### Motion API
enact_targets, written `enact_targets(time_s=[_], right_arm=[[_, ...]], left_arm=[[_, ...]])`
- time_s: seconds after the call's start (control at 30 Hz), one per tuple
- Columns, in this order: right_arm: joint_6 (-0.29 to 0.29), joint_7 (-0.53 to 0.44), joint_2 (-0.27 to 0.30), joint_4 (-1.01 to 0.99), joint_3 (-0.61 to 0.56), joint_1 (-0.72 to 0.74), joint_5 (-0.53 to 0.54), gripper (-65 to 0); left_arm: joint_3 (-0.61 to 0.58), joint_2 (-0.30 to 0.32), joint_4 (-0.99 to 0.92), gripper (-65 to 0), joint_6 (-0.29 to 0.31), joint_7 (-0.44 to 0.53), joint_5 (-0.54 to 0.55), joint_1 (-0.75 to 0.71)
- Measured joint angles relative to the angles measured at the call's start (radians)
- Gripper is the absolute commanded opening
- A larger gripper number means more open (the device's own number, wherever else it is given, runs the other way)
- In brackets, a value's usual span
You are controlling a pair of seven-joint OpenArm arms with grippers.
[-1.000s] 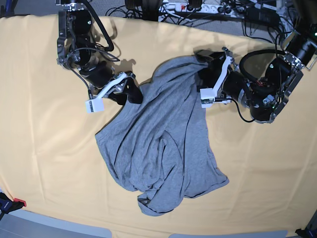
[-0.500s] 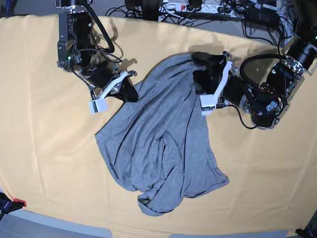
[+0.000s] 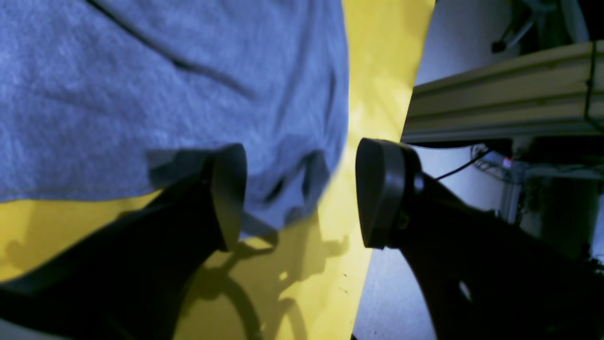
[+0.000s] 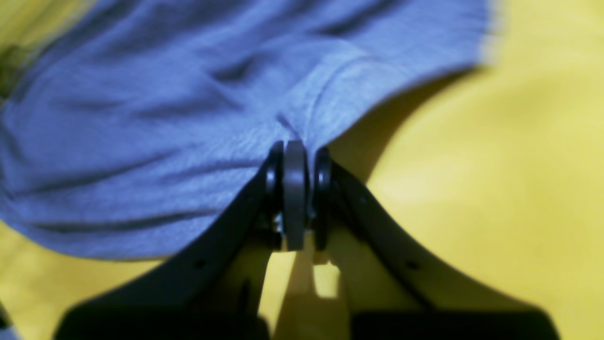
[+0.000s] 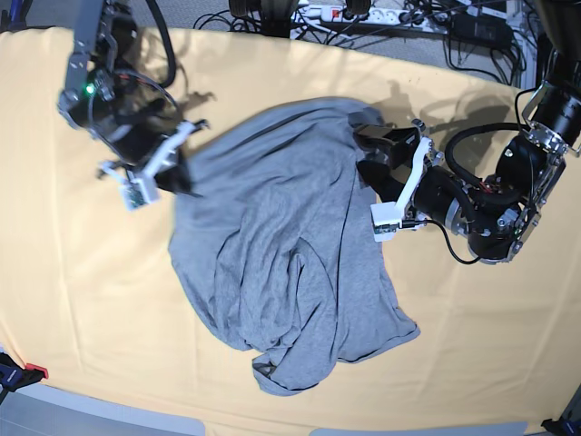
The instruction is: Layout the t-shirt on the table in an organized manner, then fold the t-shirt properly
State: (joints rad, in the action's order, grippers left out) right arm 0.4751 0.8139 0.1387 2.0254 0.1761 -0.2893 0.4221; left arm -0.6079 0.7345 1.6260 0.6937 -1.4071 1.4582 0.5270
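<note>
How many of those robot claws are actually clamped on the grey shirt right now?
1. The right gripper is shut on the t-shirt at its edge. The left gripper is open, with a corner of the cloth lying below its jaws, above the table.

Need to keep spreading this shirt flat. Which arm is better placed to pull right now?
Probably the right. The right gripper is shut on the t-shirt edge, on the base view's left. The left gripper is open, one finger over the cloth, gripping nothing.
</note>
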Motion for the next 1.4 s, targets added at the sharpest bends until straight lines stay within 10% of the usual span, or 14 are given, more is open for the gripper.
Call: enact_targets(time_s=[0.47,0.83,1.2,1.4], right_arm=[[-0.243,0.015,0.127,0.090,0.196,-0.096,-0.240,-65.0],[-0.330,0.048,0.195,0.090,0.227,-0.165,-0.389,-65.0],[-0.377,0.085,0.197,0.091,0.227,-0.288,-0.558,-65.0],[-0.382,0.089,0.196,0.091,0.227,-0.332,-0.576,-65.0]], left_arm=[[0.029,0.000,0.000,-26.6,0.000,0.000,-0.165,-0.003],[0.393,0.000,-0.022,-26.6,0.000,0.029,-0.242,-0.039],[0.514,0.000,-0.058,-26.6,-0.033,0.173,-0.425,-0.117],[0.514,-0.013,-0.072,-26.6,-0.101,0.421,-0.626,-0.117]])
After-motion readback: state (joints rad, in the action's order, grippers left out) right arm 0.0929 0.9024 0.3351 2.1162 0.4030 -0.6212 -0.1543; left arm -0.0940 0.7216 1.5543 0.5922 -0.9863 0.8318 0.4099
